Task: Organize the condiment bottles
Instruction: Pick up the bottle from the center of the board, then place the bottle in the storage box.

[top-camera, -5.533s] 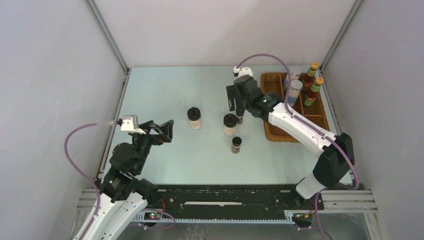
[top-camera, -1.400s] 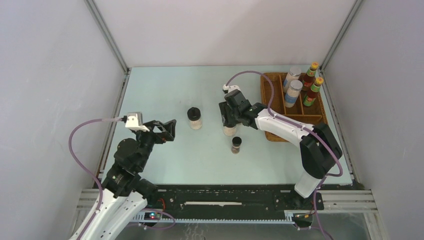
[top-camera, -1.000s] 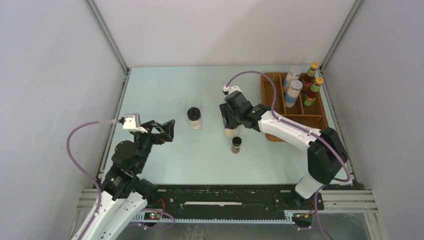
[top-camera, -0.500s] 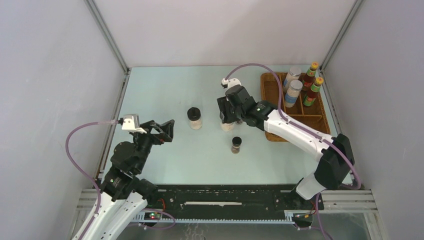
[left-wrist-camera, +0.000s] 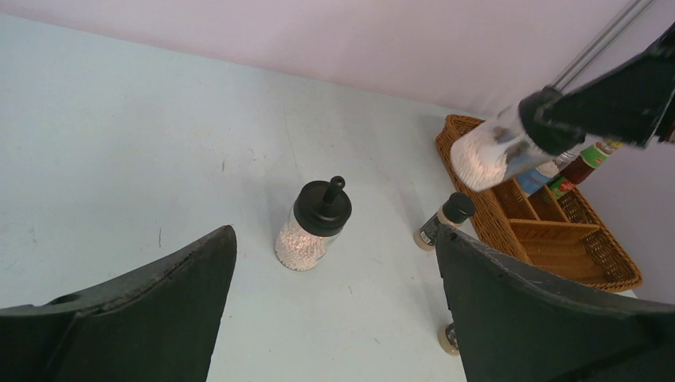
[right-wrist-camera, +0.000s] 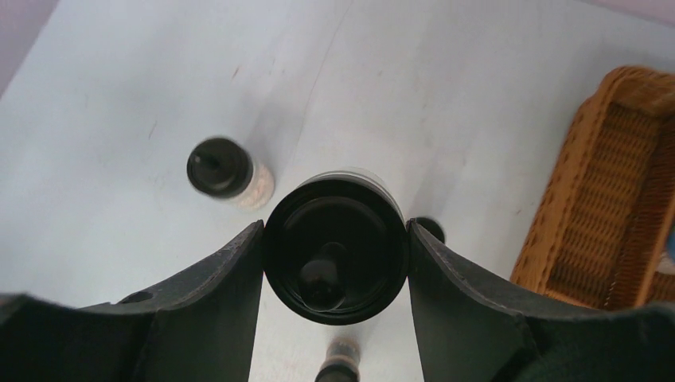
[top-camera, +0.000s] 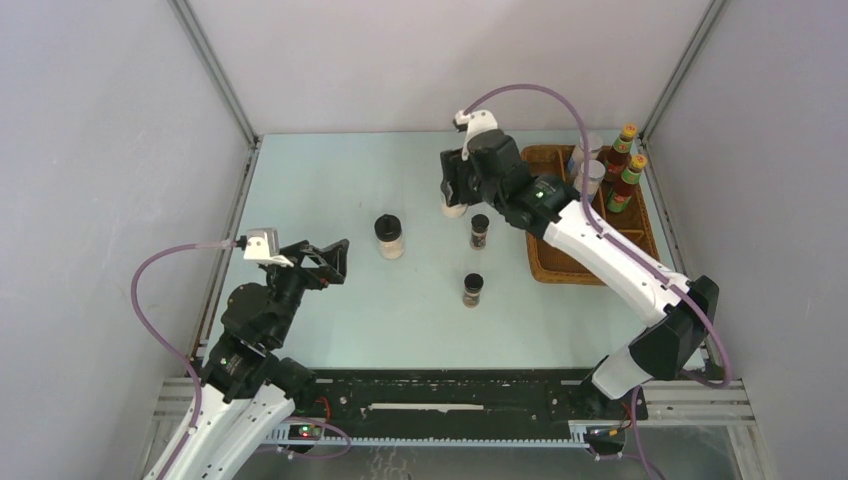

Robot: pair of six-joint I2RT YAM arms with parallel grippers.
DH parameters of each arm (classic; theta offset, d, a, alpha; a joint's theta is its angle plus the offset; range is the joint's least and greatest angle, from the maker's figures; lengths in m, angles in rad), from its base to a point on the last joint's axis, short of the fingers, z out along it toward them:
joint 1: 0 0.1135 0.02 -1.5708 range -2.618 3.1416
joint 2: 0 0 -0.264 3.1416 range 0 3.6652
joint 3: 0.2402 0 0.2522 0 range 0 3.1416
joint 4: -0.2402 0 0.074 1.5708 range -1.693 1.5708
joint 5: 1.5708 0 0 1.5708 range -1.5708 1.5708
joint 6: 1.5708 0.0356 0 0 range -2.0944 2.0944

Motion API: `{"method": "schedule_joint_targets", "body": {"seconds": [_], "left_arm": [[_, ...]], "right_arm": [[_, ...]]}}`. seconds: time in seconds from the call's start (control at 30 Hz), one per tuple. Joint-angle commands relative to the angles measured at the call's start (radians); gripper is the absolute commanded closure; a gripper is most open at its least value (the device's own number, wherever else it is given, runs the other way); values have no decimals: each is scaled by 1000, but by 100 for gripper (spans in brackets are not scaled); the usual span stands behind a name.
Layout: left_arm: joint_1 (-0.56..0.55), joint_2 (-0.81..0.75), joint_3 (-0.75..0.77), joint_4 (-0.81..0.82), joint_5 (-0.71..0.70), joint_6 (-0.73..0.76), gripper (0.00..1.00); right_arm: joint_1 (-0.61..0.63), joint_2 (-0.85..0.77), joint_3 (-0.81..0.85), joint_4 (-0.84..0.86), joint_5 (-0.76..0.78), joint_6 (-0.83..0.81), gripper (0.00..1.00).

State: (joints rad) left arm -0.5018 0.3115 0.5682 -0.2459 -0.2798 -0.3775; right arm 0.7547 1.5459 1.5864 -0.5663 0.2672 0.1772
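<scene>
One black-lidded white jar (left-wrist-camera: 484, 156) hangs above the tabletop (top-camera: 330, 180), clamped at its lid by the half-closed right pincer (right-wrist-camera: 334, 267), best carried level to the tray (top-camera: 548, 268) and lowered upright into a free compartment, while the left pincer (top-camera: 325, 262) gapes empty.

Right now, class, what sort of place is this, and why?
Likely a robot test cell, not a kitchen: blank grey walls box in a pale table, and the right gripper holds a black-lidded jar.
</scene>
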Motion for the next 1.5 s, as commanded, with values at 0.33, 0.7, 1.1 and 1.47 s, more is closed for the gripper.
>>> {"method": "schedule_joint_targets", "body": {"seconds": [0.33, 0.7, 1.1, 1.47], "left_arm": [[-4, 16, -27, 31, 11, -1, 0], [-4, 29, -25, 34, 8, 1, 0], [-4, 30, -27, 31, -1, 3, 0], [-4, 36, -26, 31, -7, 5, 0]], "right_arm": [[-239, -20, 164, 62, 54, -65, 100], [-429, 112, 197, 92, 53, -58, 100], [-552, 295, 283, 87, 12, -15, 100], [-602, 420, 351, 81, -12, 12, 100]]}}
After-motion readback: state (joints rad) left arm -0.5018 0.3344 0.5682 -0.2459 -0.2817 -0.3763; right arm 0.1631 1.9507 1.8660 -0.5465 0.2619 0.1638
